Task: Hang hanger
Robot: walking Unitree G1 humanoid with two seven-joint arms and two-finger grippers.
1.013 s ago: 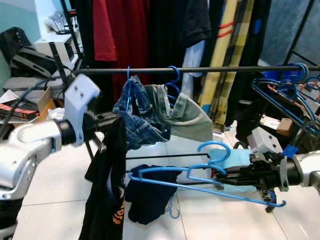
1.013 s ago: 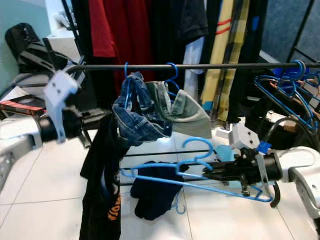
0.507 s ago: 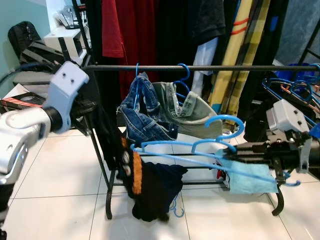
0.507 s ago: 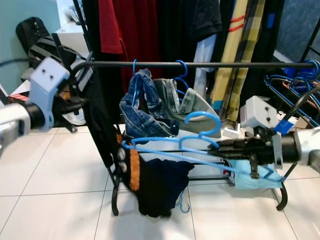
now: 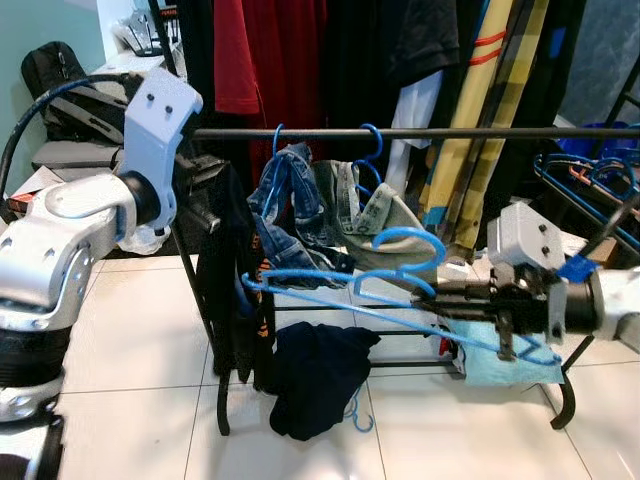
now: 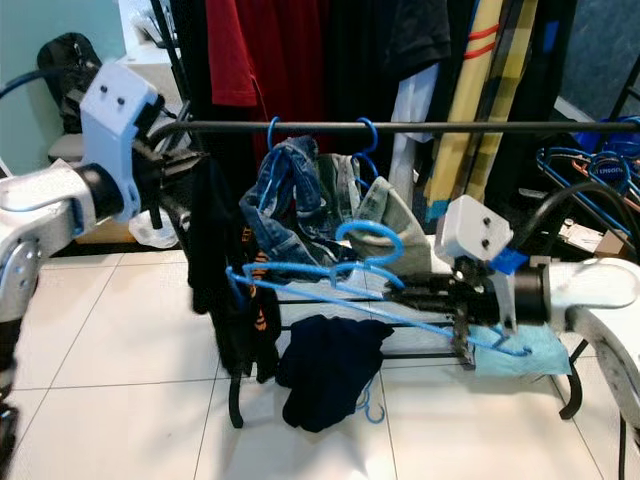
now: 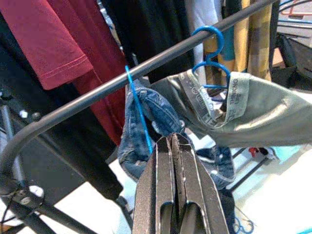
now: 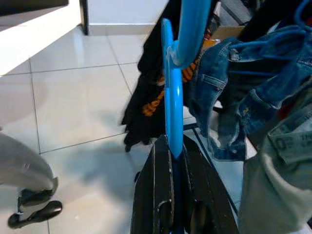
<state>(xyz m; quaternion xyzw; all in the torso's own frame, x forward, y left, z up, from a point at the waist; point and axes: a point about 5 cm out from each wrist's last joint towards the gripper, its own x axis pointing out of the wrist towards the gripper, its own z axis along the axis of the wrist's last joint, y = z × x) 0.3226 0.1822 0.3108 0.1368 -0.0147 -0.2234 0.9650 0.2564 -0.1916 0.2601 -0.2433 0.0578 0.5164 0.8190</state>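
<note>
The right claw [image 6: 425, 292] is clamped on the bright blue plastic hanger [image 5: 385, 290], which it holds out in front of the clothes rack, below the black horizontal metal rail [image 5: 420, 132]. The hanger lies tilted, its hook [image 5: 410, 243] arching upward and well short of the rail, and a black garment with orange print [image 5: 235, 290] hangs behind its far arm. The right wrist view looks straight up the hanger's blue stem, squeezed between the two black fingers [image 8: 161, 195].

The left claw [image 7: 171, 185] sits near the rail's left end with its fingers pressed together on the black garment, which hangs from them.

On the rail already hang a pair of crumpled blue denim jeans [image 5: 290, 215] and an olive-green pair of trousers [image 5: 375, 205], each on its own blue hanger. Another dark navy garment [image 5: 315, 375] lies draped over the rack's lower bars.

To do this step well, I judge the hanger should be raised until its hook clears the rail, turned so the opening faces the bar, and brought down on a bare stretch, probably between the rail's left bend and the jeans. Keep the grip firm. Release only once the hook bears the load.
</note>
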